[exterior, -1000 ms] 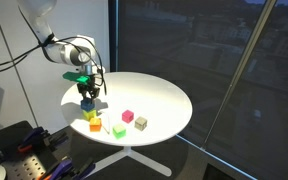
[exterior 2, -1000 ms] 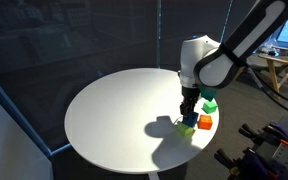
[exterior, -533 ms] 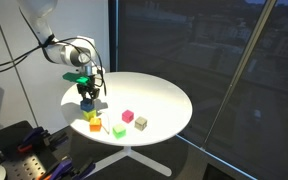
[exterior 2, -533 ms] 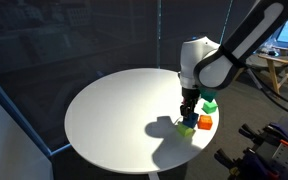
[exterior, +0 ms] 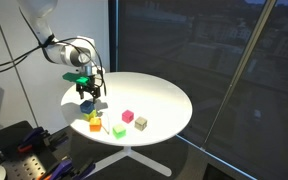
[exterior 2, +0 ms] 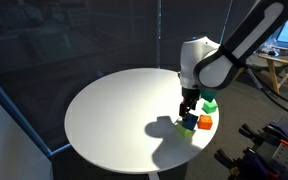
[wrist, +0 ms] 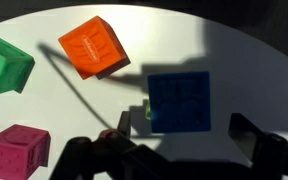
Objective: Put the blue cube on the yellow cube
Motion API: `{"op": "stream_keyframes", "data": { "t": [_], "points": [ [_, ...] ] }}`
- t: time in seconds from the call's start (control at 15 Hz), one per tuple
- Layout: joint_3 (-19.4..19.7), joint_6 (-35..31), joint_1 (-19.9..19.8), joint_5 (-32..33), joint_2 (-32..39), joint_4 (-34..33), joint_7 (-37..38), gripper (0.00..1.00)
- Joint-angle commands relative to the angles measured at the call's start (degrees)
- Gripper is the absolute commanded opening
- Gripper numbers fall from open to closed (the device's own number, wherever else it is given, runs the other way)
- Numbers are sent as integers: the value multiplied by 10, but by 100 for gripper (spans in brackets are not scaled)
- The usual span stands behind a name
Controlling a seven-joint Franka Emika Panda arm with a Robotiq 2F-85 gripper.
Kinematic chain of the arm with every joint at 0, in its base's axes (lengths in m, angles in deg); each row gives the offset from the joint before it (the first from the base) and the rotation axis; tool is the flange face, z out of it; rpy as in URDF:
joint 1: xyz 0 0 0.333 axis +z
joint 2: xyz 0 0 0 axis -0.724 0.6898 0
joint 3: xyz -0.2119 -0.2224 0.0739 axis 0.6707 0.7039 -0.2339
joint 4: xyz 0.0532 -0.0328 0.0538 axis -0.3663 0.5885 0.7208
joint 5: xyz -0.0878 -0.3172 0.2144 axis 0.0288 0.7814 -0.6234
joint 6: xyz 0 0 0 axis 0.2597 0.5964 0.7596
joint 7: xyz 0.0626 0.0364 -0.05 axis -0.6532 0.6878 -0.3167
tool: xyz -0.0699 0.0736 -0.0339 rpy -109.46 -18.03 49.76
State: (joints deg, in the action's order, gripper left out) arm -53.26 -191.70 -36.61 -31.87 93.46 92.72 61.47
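Blue cube (wrist: pixel 179 100): small solid block, its upper face moulded in a grid of squares, resting on top of the yellow cube (exterior: pixel 91 116) near the rim of the round white table (exterior: pixel 159 95). In the wrist view only a thin sliver of yellow shows past one side, so the stack is judged close to square but not perfectly so. Gripper (wrist: pixel 174 150): poised directly over the stack, jaws spread wide to either side, nothing held and nothing between them; in both exterior views the fingertips hang just above the blue top. Neighbours: orange-red cube (wrist: pixel 94 48) just beside the stack and turned at an angle to it; green cube (wrist: pixel 4 65) and magenta cube (wrist: pixel 19 155) near; beige cube (exterior: pixel 141 122) well apart toward the middle of the table. Step in hand, as judged: clearing away from a finished placement. Handling note: rise straight up with the jaws kept wide, and make no sideways travel or wrist twist until the fingertips stand clear above the upper cube. A brushing finger would most likely slide the light blue block toward its overhanging side. Any later sweep should also avoid the orange-red cube, since a nudge there could carry into the stack's base.
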Motion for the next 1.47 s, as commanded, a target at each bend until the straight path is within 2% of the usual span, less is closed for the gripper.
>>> {"op": "stream_keyframes", "data": {
  "t": [0.0,0.4,1.4],
  "points": [
    [-4,-7,-3,-7,-4,3,-3,100],
    [-26,21,-8,-43,-35,6,-25,100],
    [-23,108,-4,-40,-151,9,25,100]
  ]
}}
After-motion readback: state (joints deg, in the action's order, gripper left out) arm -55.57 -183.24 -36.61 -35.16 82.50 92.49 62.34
